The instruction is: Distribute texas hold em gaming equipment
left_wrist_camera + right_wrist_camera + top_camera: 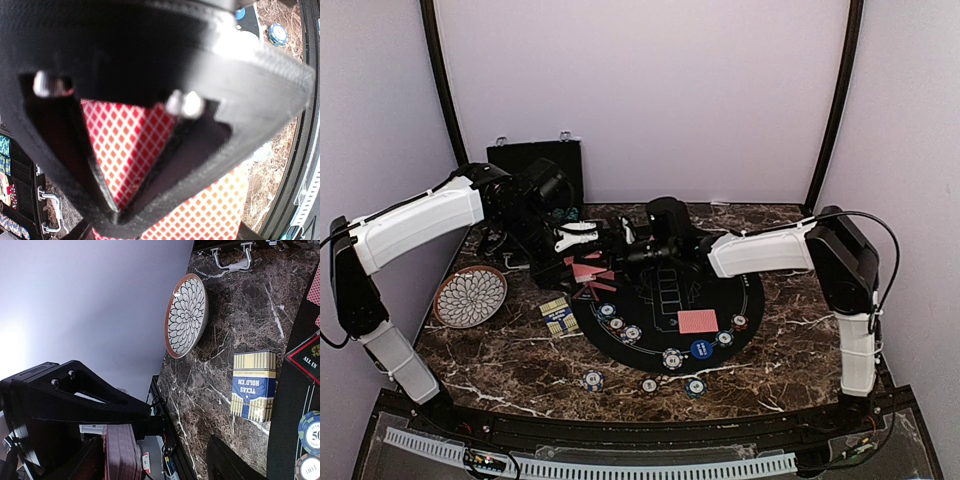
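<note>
Cards with red diamond-patterned backs [125, 145] are pinched in the closed left jaws, above the middle of the worktop [500, 360] toward its far edge. From overhead, a fan of red cards [586, 270] shows just under those jaws; whether they hang or lie flat cannot be told. The right jaws stand apart, and in the right wrist view a thick card stack [122, 452] shows edge-on just beside one finger; contact cannot be told.

One single card [698, 321] lies face down on the round black mat [742, 292] in the middle of the worktop. Stripe-edged chips [632, 334] curve along the mat's near rim, with a blue button disc [701, 348] among them. Three loose chips [649, 385] lie off the mat toward the near edge.

Readable writing: a blue-and-white chip marked "50" [312, 432], a chip marked "100" [310, 467] next to it, and a black red-edged marker [307, 357] reading "ALL IN". The card box [254, 385], striped cream with a blue band, reads "TEXAS HOLD'EM"; it lies just beside the mat's left rim.

The petal-patterned plate [470, 296] sits near the left edge. The black case [535, 160] stands at the far-left corner.
</note>
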Motion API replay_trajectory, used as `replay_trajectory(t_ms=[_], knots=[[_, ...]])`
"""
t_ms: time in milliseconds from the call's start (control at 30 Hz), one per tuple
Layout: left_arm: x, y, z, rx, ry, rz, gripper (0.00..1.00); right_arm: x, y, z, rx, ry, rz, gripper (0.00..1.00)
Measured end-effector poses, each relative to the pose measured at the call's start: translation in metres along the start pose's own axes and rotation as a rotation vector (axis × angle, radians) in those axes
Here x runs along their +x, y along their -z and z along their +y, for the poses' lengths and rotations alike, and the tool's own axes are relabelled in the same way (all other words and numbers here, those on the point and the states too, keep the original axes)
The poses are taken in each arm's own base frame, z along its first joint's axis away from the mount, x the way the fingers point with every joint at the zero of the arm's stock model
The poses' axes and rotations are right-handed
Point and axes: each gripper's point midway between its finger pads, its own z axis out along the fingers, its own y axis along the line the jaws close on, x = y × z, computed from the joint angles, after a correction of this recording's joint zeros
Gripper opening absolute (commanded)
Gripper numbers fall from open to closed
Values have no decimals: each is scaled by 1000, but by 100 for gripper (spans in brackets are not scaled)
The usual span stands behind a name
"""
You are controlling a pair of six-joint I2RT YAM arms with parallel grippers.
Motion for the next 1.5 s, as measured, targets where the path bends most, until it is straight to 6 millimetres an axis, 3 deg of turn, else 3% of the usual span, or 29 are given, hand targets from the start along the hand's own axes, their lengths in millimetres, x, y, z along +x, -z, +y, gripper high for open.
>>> replay_trajectory(t_ms=[367,600,1167,1367,1500], knots=[[0,0,0,-3,0,2,5,-3,23,15,10,5,-9,61],[0,0,1,-4,0,3,5,-6,33,33,-25,17,-10,43],[1,0,1,-9,0,6,4,7,36,32,-71,-46,54,0],[2,0,3,-15,-1,9,4,2,46,22,-59,-66,48,0],[3,0,4,-22,0,15,4,-9,63,16,-45,-71,25,0]])
